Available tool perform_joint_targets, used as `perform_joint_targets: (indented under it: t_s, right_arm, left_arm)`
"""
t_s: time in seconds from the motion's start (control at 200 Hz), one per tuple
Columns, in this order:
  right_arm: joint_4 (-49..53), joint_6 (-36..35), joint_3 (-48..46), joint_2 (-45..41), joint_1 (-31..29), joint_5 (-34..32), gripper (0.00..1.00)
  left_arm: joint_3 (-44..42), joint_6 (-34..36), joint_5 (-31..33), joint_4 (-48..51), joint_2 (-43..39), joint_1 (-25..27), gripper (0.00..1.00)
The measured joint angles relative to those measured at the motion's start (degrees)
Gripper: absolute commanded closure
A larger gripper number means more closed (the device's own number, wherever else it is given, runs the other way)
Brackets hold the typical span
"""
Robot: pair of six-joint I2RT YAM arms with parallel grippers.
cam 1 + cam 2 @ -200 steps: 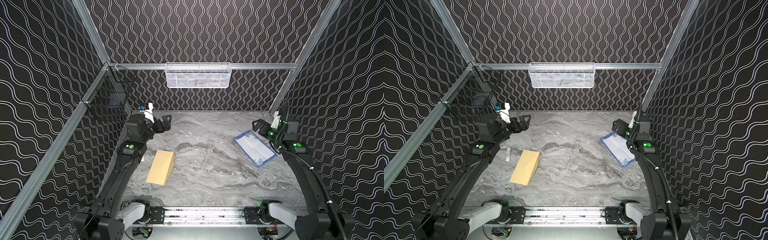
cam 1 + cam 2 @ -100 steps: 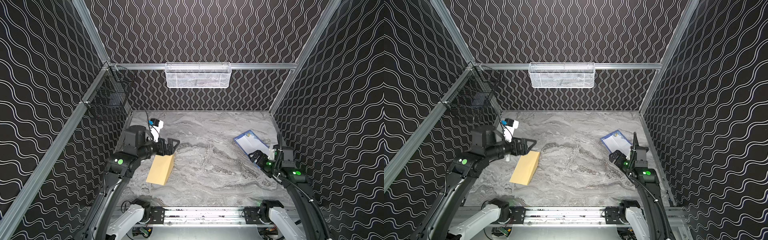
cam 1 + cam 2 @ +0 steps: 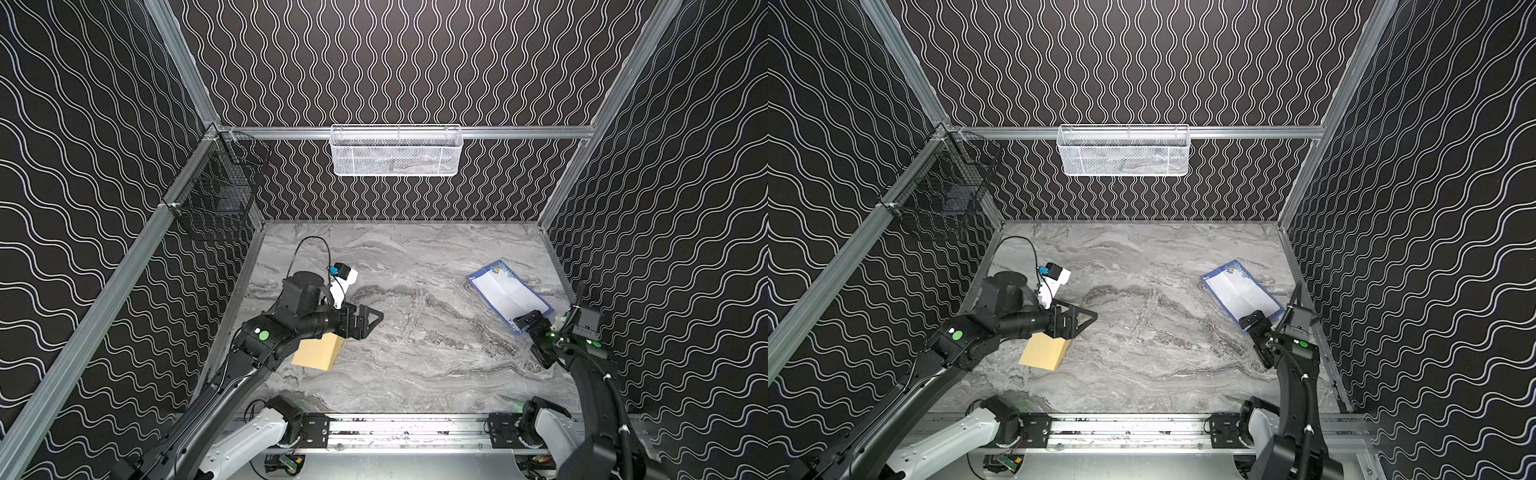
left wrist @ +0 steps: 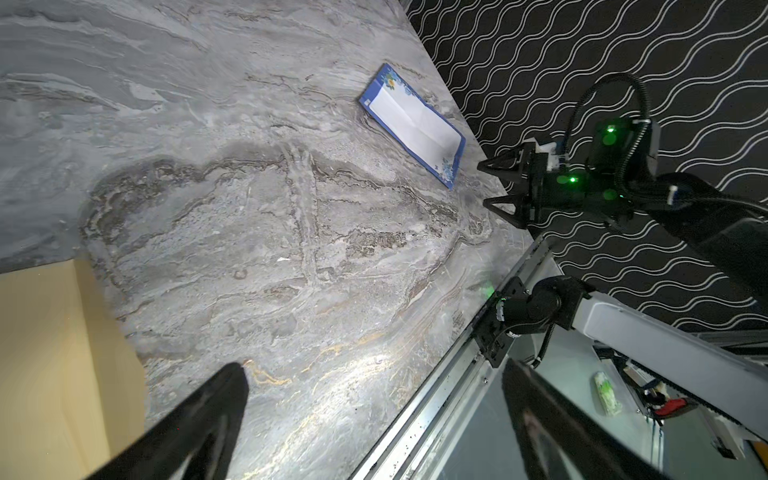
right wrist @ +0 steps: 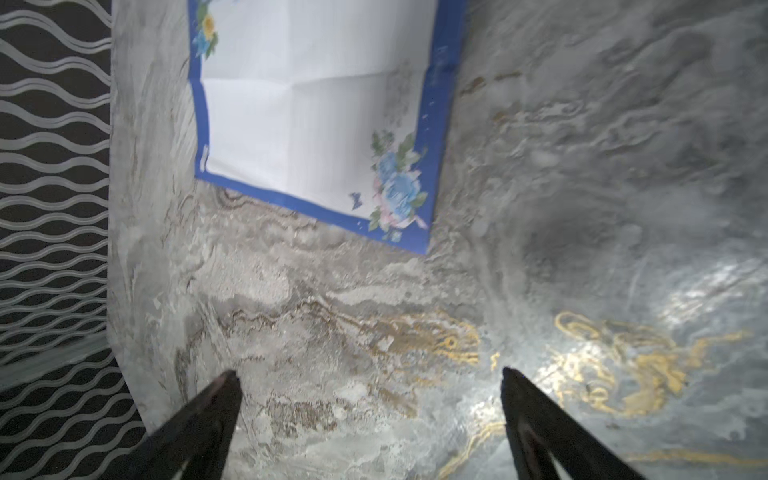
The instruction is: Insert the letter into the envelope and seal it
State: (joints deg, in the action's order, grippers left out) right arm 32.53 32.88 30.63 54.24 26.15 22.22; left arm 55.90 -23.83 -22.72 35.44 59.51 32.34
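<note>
your left tool and right tool gape wide, nothing held
the left one hangs above the envelope on the left of the desk; the right one hovers just beside the near end of the letter, flat at right.

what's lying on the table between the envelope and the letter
Nothing: only bare marble table stretches between the envelope and the letter, as both top views and the left wrist view show.

Far end of envelope beneath left arm; near edge of letter behind right gripper.
</note>
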Motion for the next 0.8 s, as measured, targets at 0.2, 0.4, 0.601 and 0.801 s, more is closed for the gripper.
perform_joint_targets:
  t_s: [0.2, 0.4, 0.601, 0.801]
  right_arm:
    - [-8.31, -2.27, -1.62, 7.8, 7.56, 3.87, 0.01]
    - [-16.65, -3.04, -1.53, 12.39, 10.38, 6.38, 0.03]
    - [-22.18, -3.8, -1.16, 19.12, 11.91, 7.43, 0.09]
    - [-28.48, -3.76, -2.91, 22.16, 12.22, 10.88, 0.13]
  left_arm:
    - [-2.51, -1.81, 1.53, -3.85, 0.13, 3.8, 0.01]
    - [-3.26, -2.95, 2.82, -5.29, 0.55, 4.44, 0.01]
    - [-2.95, -2.75, 5.18, -5.55, 1.46, 4.48, 0.01]
    - [-2.64, -2.78, 5.2, -7.02, 4.46, 4.48, 0.01]
